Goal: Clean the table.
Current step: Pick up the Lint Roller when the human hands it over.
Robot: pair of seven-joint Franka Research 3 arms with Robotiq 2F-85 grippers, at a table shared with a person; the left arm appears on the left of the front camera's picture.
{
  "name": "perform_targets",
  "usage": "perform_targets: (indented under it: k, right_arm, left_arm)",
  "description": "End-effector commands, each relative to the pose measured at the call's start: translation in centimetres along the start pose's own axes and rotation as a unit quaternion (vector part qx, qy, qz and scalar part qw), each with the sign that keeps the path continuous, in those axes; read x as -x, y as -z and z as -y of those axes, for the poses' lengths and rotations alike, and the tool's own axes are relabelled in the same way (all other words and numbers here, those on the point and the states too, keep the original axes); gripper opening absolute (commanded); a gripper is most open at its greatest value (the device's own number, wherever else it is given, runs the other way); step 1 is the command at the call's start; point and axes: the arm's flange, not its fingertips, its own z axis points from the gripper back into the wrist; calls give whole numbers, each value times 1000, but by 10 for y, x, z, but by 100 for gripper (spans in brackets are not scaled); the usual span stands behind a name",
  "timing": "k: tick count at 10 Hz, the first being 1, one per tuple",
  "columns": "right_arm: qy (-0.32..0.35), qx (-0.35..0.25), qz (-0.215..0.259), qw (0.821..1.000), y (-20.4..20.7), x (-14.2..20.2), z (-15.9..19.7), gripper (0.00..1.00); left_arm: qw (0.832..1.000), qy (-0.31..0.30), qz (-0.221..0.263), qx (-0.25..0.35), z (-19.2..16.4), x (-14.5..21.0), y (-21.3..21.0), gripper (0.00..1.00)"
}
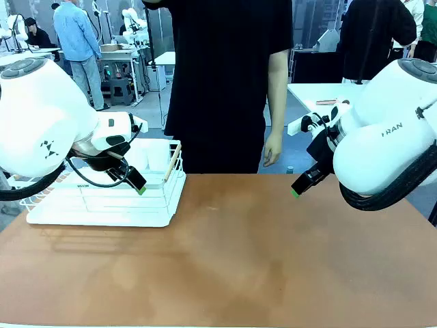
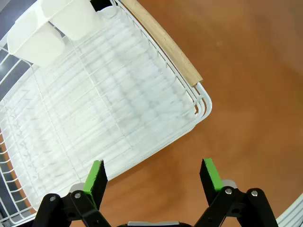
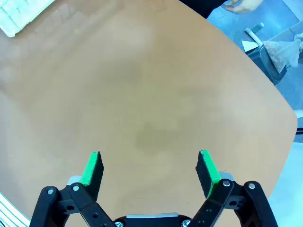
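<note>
- Left tool (image 2: 154, 172) hangs over a corner of the white wire rack (image 2: 94, 109). Its jaws are spread wide with nothing between them. One green pad (image 2: 96, 176) sits above the rack's rim and the other above bare brown surface.
- Right tool (image 3: 149, 165) hovers above the tabletop (image 1: 239, 260) on the robot's right side. Its jaws are likewise spread apart and hold nothing, with plain brown surface beneath them.
- Brown and matte, the tabletop spans the whole width of the front view, from the near edge to the far side where a person (image 1: 225, 82) stands. One rounded corner of it shows in the right wrist view.
- In the right wrist view, a faint darker patch (image 3: 151, 135) shows on the brown surface just ahead of the right tool's pads.
- On the tabletop's far left part rests the rack, with the left arm reaching in above it.
- Along one side of the rack's rim runs a pale wooden handle (image 2: 163, 40), ending near the corner beside the left tool.
- At the rack's other end, in the left wrist view, are two white cup-like holders (image 2: 52, 33), side by side.
- Dressed in a dark top, the person stands near the middle of the far edge. One hand (image 1: 273, 154) hangs down just beyond that edge, apart from both tools.
</note>
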Motion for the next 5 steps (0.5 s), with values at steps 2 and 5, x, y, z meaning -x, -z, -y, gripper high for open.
perform_targets:
  k: [2, 5]
  right_arm:
    - [0, 0, 0, 1000, 0, 0, 0, 100]
    - [0, 0, 0, 1000, 0, 0, 0, 100]
  left_arm:
    - [1000, 0, 0, 0, 0, 0, 0, 100]
    - [1000, 0, 0, 0, 0, 0, 0, 100]
